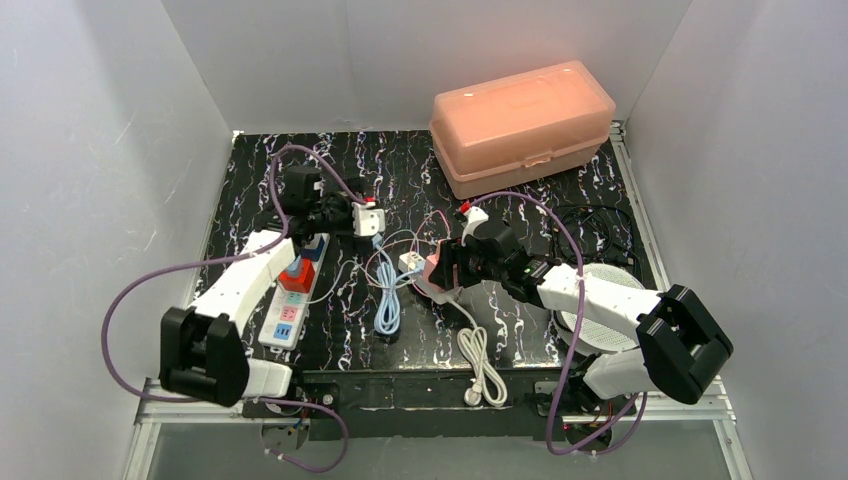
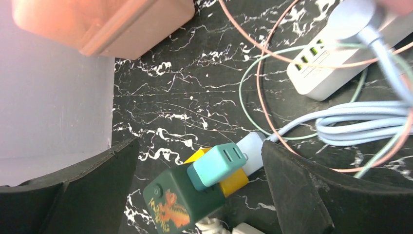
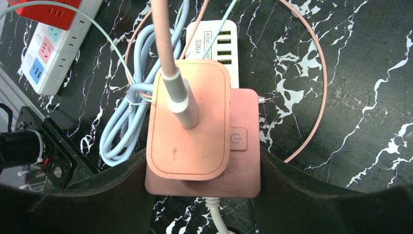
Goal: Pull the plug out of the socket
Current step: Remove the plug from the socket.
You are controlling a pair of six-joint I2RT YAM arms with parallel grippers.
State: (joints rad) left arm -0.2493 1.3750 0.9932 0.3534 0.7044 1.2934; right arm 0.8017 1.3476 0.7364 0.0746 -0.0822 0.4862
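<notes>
In the right wrist view a pink plug (image 3: 190, 124) with a pink cable sits pushed into a pink cube socket (image 3: 241, 165). My right gripper (image 3: 203, 163) is shut on that socket, one finger pressed on each side; in the top view it (image 1: 447, 268) is at mid-table. In the left wrist view a dark green cube socket (image 2: 178, 202) with an orange dragon print carries a teal plug (image 2: 216, 163), a yellow plug (image 2: 234, 183) and a pale blue plug (image 2: 253, 151). My left gripper (image 2: 200, 161) is open, with a gap between each finger and the cube.
A pink storage box (image 1: 520, 125) stands at the back. A white power strip (image 1: 290, 300) with a red plug lies at the left. A white USB strip (image 1: 407, 263), a blue cable coil (image 1: 388, 308) and a white cable (image 1: 480, 360) lie in the middle. A white round disc (image 1: 605, 290) lies at the right.
</notes>
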